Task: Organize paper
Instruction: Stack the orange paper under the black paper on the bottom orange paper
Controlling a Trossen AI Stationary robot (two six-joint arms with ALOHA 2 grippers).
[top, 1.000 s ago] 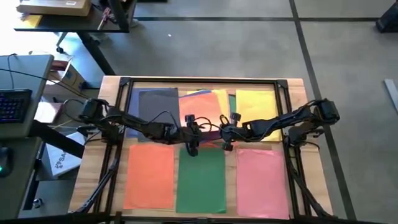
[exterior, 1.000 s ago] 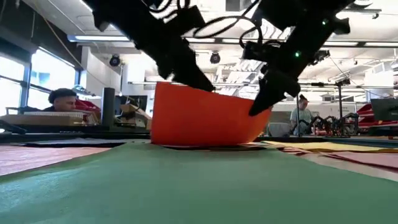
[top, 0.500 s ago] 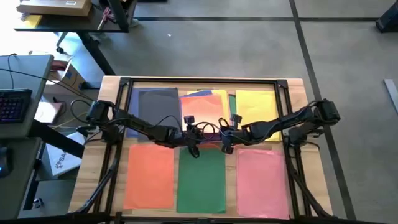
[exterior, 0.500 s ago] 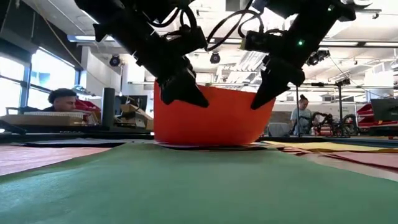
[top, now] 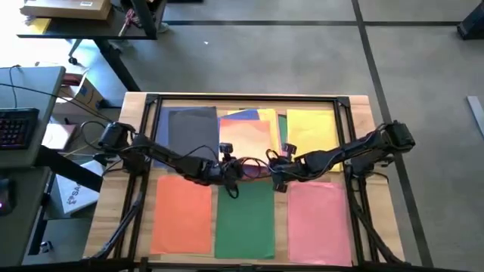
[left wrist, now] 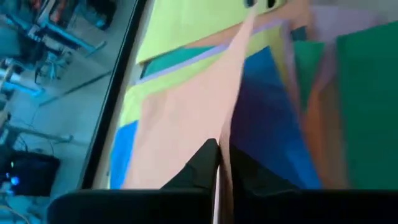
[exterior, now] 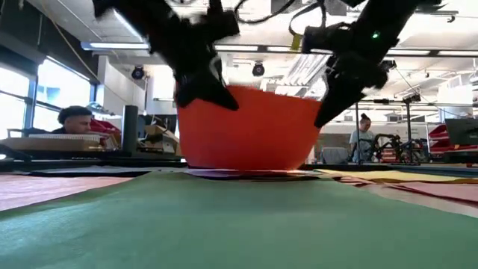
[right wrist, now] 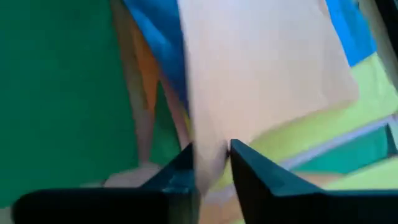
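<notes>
An orange sheet of paper [exterior: 250, 131] hangs curved between my two grippers over the mixed pile at the table's far middle [top: 246, 125]. My left gripper [top: 229, 175] is shut on the sheet's near left corner and my right gripper [top: 276, 177] on its near right corner. Sorted piles lie flat on the table: dark grey [top: 191, 128], yellow [top: 311, 128], orange [top: 181, 215], green [top: 244, 219] and pink [top: 319, 219]. Blue paper [left wrist: 267, 106] shows under the lifted sheet. My left gripper pinches the orange sheet's near left corner [left wrist: 225, 140] between its two fingers, one layer, coming down at a slant from the left. That corner is lifted, and the sheet sags below in a curve with its lower part [exterior: 246, 166] on the pile. My right gripper pinches the sheet's near right corner [right wrist: 211, 140] between its two fingers, one layer, slanting down from the right. The corner is raised off the pile, and the sheet bows slack toward the left gripper.
A black frame [top: 246, 98] runs around the table top. A desk with a keyboard [top: 17, 127] and boxes stands off the table's left edge. People [exterior: 75, 119] sit and stand in the room beyond the far edge.
Both grippers, still shut on the orange sheet's near corners, have risen and come a little toward the near edge. The sheet's near edge stands higher now; its lower part has stayed on the pile.
</notes>
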